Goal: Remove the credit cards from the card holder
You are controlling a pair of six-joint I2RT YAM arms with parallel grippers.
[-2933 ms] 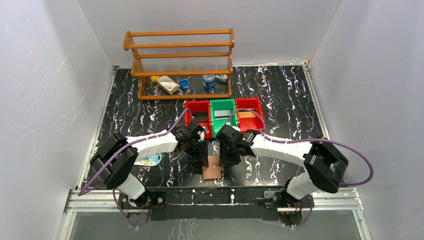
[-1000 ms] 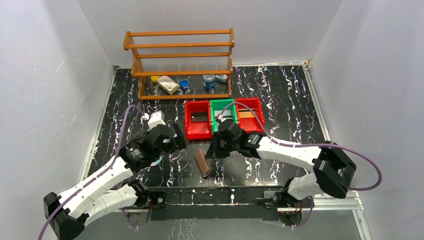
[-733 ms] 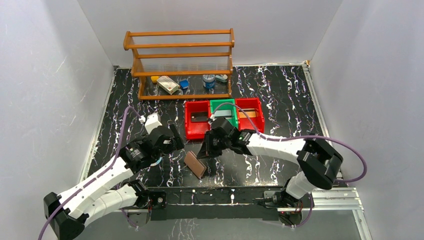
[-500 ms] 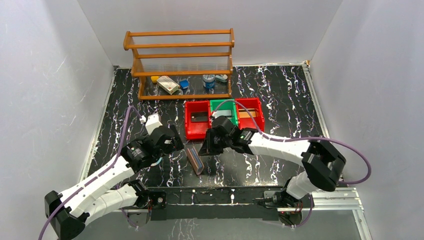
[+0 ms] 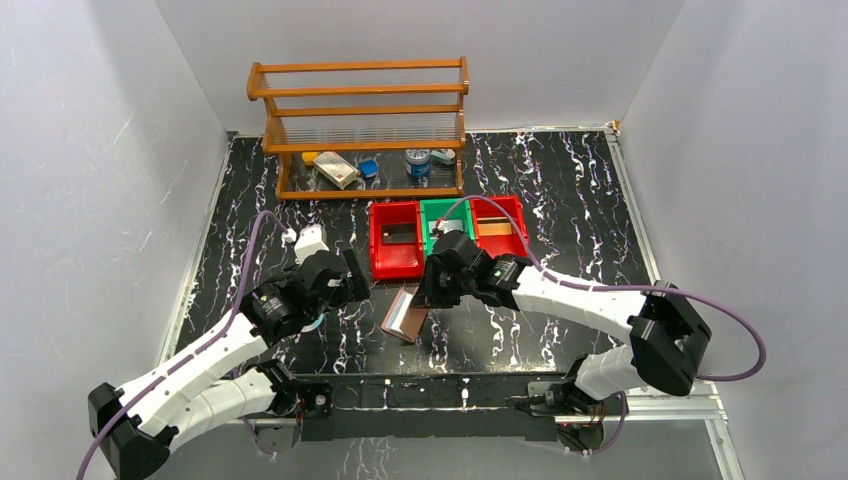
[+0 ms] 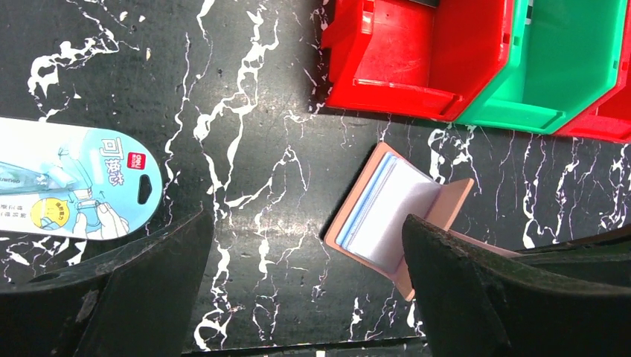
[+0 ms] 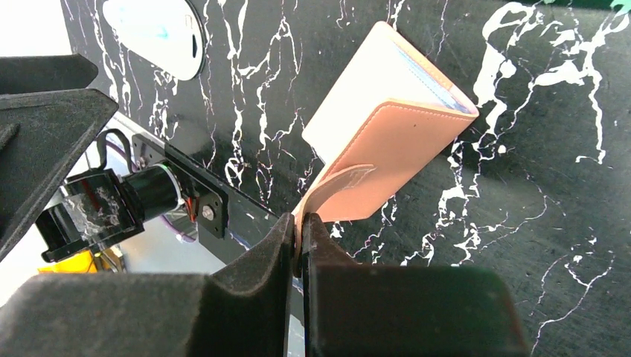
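Note:
The card holder (image 5: 403, 315), reddish-brown leather, hangs half open and tilted just above the table in front of the bins. My right gripper (image 7: 300, 239) is shut on its snap tab, and from above this gripper (image 5: 427, 298) sits at the holder's right edge. In the left wrist view the card holder (image 6: 439, 212) shows its pale inner pocket, with thin blue edges of the credit cards (image 6: 366, 204) tucked along one side. My left gripper (image 6: 309, 294) is open and empty, a short way left of the holder, and appears from above (image 5: 352, 278) near the left red bin.
A red bin (image 5: 395, 255), a green bin (image 5: 447, 215) and a second red bin (image 5: 497, 212) stand behind the holder, each with a flat item inside. A blue blister pack (image 6: 67, 190) lies to the left. A wooden rack (image 5: 360, 130) with small items stands at the back.
My right gripper swung the card holder left and back again, still holding its tab; it now hangs more open. The left arm, drawn back earlier, has barely moved in the last second.

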